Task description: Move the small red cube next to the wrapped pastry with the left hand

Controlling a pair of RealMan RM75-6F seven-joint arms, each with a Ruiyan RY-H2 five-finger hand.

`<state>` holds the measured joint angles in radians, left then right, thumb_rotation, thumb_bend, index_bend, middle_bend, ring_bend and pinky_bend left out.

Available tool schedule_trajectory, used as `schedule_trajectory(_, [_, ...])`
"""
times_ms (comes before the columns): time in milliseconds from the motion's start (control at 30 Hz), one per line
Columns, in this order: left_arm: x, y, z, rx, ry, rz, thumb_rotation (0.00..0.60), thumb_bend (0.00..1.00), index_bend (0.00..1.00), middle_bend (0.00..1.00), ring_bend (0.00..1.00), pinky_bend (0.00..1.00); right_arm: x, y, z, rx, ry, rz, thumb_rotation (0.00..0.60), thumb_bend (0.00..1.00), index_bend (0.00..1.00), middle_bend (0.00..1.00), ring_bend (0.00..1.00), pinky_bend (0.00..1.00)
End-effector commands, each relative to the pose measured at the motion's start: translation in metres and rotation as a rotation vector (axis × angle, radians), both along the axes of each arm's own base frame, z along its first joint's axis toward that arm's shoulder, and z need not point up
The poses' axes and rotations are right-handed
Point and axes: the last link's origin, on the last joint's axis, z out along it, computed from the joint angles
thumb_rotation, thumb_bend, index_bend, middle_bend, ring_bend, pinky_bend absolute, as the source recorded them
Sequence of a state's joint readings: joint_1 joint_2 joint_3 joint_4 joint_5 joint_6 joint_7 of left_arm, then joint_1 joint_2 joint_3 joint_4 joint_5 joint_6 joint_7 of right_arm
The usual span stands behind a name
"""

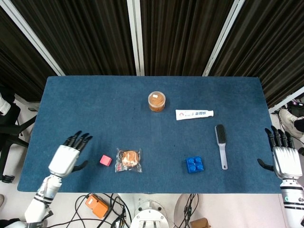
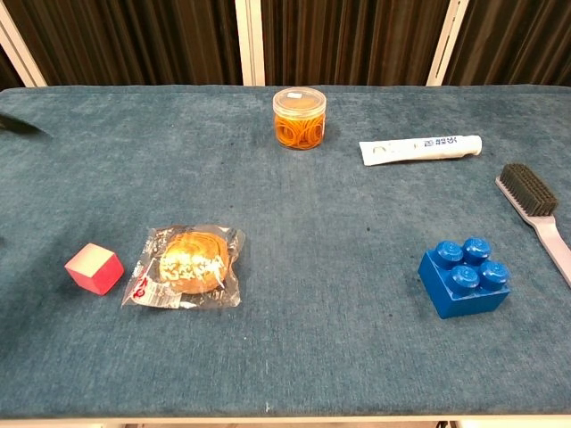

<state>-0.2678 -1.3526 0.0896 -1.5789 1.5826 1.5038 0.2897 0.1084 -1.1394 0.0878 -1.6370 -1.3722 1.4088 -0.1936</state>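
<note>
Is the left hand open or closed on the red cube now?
Open. The left hand has spread fingers and holds nothing; the small red cube lies apart on the table.

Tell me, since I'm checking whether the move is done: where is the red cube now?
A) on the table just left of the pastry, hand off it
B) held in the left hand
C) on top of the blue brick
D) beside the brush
A: the red cube sits on the table just left of the pastry, and the left hand is open and apart from it.
</note>
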Motion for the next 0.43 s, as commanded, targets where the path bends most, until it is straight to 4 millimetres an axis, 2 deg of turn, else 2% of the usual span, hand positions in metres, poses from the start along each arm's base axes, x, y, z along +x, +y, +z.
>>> schedule_trajectory(33, [-0.044,-0.035,0.067,0.333,0.096,0.12,0.6,0.18,0.11,0.09,0.01,0.15,0.001,0.001,-0.003,0.006,0.005,0.0,0.6,0.3,0.0,0.0,0.0,0.0])
schedule_trajectory(100, [-0.056,-0.045,0.072,0.383,0.056,0.184,0.6,0.18,0.11,0.08,0.0,0.12,0.001,0.002,-0.005,0.007,0.008,-0.008,0.6,0.3,0.0,0.0,0.0,0.0])
schedule_trajectory(167, [-0.066,-0.05,0.074,0.349,0.026,0.233,0.6,0.18,0.11,0.08,0.0,0.12,0.001,0.001,-0.007,0.011,0.01,-0.014,0.6,0.3,0.0,0.0,0.0,0.0])
schedule_trajectory(433, [-0.072,-0.038,0.082,0.26,0.045,0.282,0.6,0.18,0.11,0.08,0.0,0.11,0.001,0.001,-0.007,0.006,0.011,-0.016,0.6,0.3,0.0,0.0,0.0,0.0])
